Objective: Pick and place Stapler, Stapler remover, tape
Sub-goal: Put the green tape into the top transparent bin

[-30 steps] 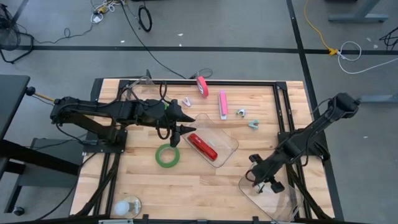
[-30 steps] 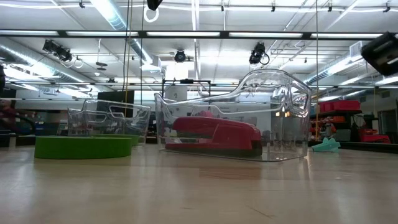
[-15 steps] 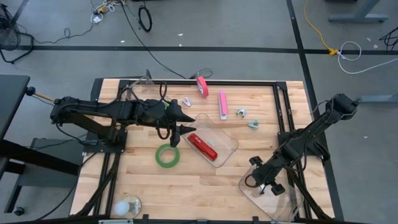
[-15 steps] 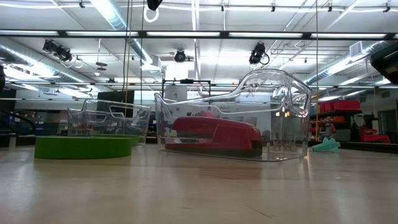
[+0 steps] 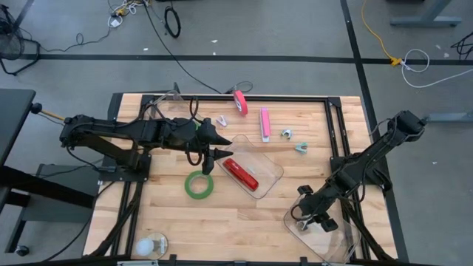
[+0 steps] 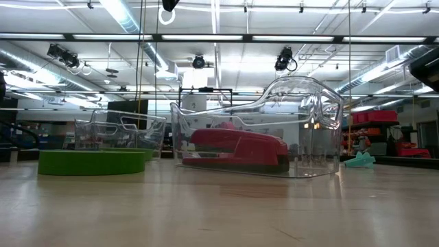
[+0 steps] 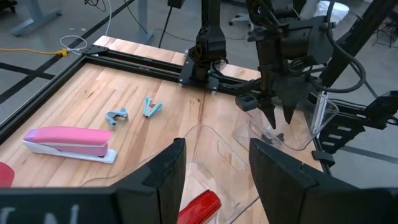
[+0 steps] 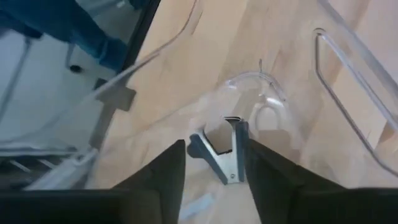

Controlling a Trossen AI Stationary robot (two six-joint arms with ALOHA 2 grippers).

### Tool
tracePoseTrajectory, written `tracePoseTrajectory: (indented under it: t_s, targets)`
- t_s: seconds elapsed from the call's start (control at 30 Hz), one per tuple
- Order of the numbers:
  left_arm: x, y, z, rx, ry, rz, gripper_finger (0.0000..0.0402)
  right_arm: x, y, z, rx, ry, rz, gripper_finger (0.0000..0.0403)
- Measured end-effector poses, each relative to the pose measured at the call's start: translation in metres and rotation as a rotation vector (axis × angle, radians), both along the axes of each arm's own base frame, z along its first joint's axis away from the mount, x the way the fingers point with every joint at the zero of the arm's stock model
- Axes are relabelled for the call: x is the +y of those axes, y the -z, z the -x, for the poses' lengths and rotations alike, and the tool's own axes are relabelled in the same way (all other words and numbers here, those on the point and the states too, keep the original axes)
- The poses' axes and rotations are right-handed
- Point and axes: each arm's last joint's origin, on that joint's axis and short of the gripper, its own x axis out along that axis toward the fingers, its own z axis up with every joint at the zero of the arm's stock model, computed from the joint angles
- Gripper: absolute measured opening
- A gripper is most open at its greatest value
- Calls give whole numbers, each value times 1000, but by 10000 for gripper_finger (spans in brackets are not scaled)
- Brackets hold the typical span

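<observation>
High view: the left pincer (image 5: 209, 160) hangs with its fingers apart and empty over the wooden worktop (image 5: 222, 214), between the green tape roll (image 5: 198, 185) and the clear tray (image 5: 260, 168) holding the red stapler (image 5: 241, 174). A pink stapler (image 5: 264, 123) and two small staple removers (image 5: 294, 140) lie farther back. The right pincer (image 5: 309, 220) is down over a second clear tray (image 5: 325, 235) at the worktop's near right corner.

Low view: the tape roll (image 6: 90, 162) lies flat on the worktop, and beside it the red stapler (image 6: 236, 149) sits inside its clear tray (image 6: 322, 130) — part of the right pincer shows at the upper right edge.

Left wrist view: the left pincer's fingers (image 7: 163, 177) stand apart with nothing between them, above the red stapler (image 7: 199, 206); the pink stapler (image 7: 68, 142) lies well off.

Right wrist view: the right pincer's fingers (image 8: 166, 177) are parted, and a grey staple remover (image 8: 222, 157) lies between them on the clear tray's floor — whether they touch it I cannot tell.
</observation>
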Motion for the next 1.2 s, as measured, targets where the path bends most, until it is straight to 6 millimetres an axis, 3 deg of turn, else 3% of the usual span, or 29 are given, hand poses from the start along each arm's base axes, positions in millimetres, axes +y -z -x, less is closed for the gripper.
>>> tracePoseTrajectory:
  t_s: [0.33, 0.57, 0.73, 1.2]
  targets:
    - [0, 0, 0, 0, 2, -5, 179, -12, -52, -11, -129, 102, 69, 180]
    - [0, 0, 0, 0, 2, -6, 179, -28, -82, -15, -108, 175, 157, 181]
    - [0, 0, 0, 0, 3, -7, 179, -38, -92, -17, -86, 222, 181, 181]
    - [0, 0, 0, 0, 3, -7, 179, -68, -85, -15, 47, 351, 323, 181]
